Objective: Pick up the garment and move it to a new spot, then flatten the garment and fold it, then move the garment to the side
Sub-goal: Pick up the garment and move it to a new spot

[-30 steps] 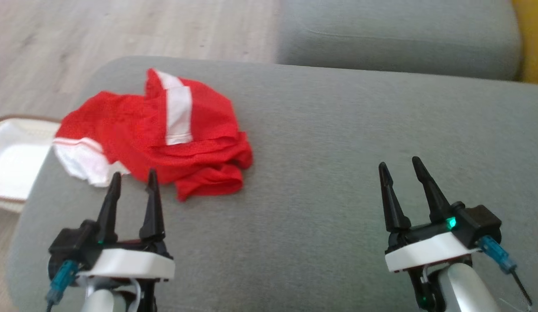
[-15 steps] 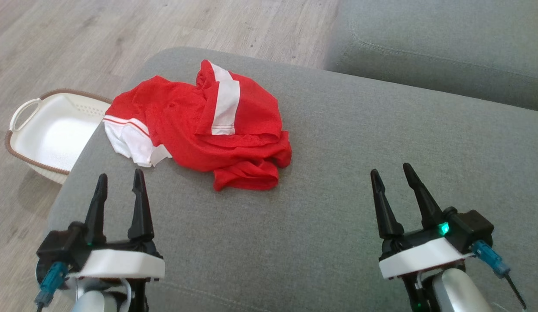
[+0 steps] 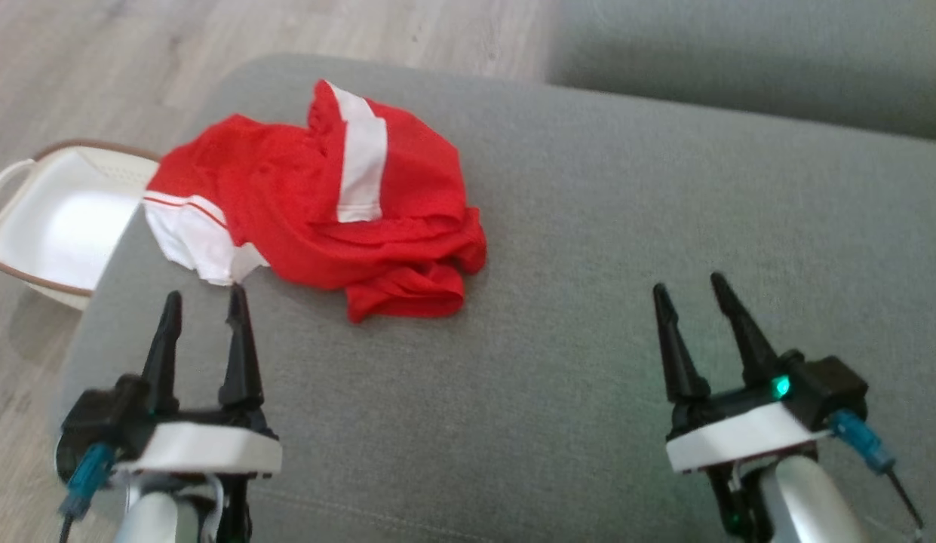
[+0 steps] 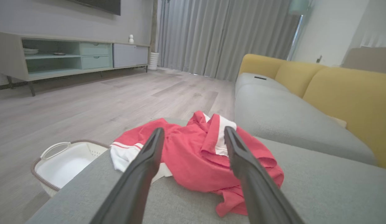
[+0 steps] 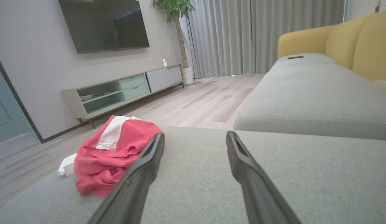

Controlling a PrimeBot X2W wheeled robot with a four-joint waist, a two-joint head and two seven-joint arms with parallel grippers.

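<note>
The head camera is shifting; the crumpled red-and-white mesh garment (image 3: 339,219) is lying unmoved. Left tool (image 3: 204,291) and right tool (image 3: 688,281) are staying spread apart, empty: pickup is pending.

Ahead of the left gripper (image 3: 204,296), the crumpled red mesh garment with white panels (image 3: 317,219) lies bunched on itself, its folds hiding most of its shape (shirt or shorts, I cannot tell). In the left wrist view that gripper's two dark fingers (image 4: 146,161) cover parts of the garment's near side. Out to that gripper's left, the white plastic basket with a brown rim (image 3: 53,219) is cut by the head view's edge and partly hidden behind the grey sofa cushion (image 3: 588,302). The pale left forearm (image 3: 154,524) and pale right forearm (image 3: 803,501) run off the bottom edge. Far beyond the right gripper (image 5: 195,134), a small flat dark object (image 5: 295,57) on the farther grey seat (image 5: 304,67) is too small to tell.
</note>
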